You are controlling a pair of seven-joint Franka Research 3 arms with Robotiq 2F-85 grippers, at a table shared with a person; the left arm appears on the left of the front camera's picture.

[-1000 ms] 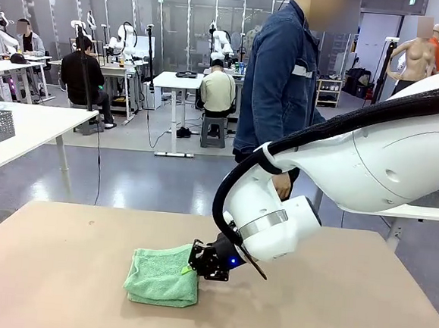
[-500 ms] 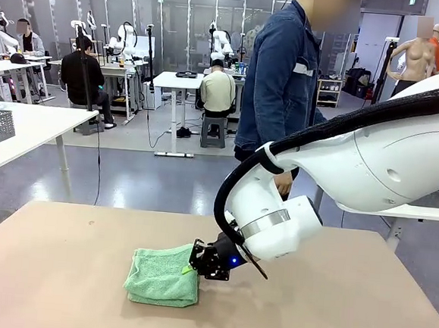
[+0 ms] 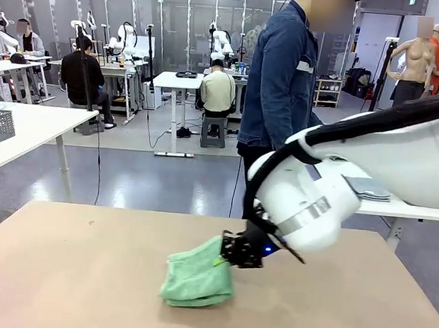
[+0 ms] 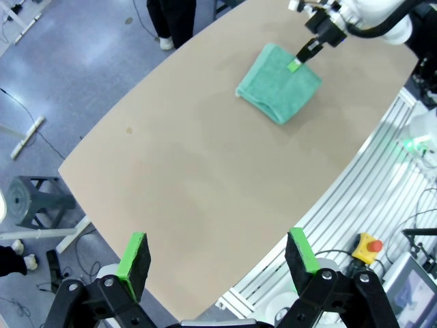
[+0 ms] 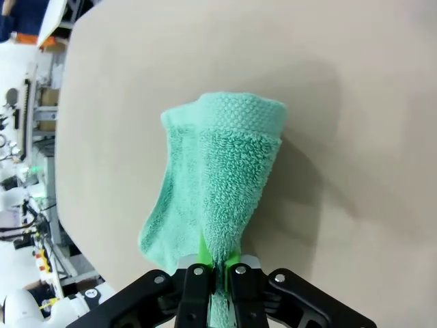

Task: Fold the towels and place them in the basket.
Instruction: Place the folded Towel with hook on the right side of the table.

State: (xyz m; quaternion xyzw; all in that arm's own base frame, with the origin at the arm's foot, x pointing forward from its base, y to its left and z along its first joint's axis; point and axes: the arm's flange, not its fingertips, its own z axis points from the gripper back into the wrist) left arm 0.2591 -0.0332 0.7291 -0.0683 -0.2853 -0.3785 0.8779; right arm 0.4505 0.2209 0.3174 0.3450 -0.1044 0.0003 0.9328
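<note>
Front view: reaching in from the right of the frame, the right gripper (image 3: 226,257) is clamped tight on the top edge of a folded green towel (image 3: 197,282) at lower centre. The bundle droops from the pinch over the tan table (image 3: 66,273); whether its underside clears the wood cannot be told. A person (image 3: 283,85) in a denim jacket stands at the far side, upper centre. Behind lie a grey floor, white workbenches and seated people in the upper left.

Left wrist view: the left gripper (image 4: 217,254), at the bottom edge, hangs high above the bare table with jaws spread wide and nothing between them. The towel lies in the upper right.

Right wrist view: the pinch sits at bottom centre and the towel runs up to mid-frame, with loose layers sagging left.

Shifting the towel across the table probably calls for a firm hold and a slow, level move, so the folds do not fall open.
</note>
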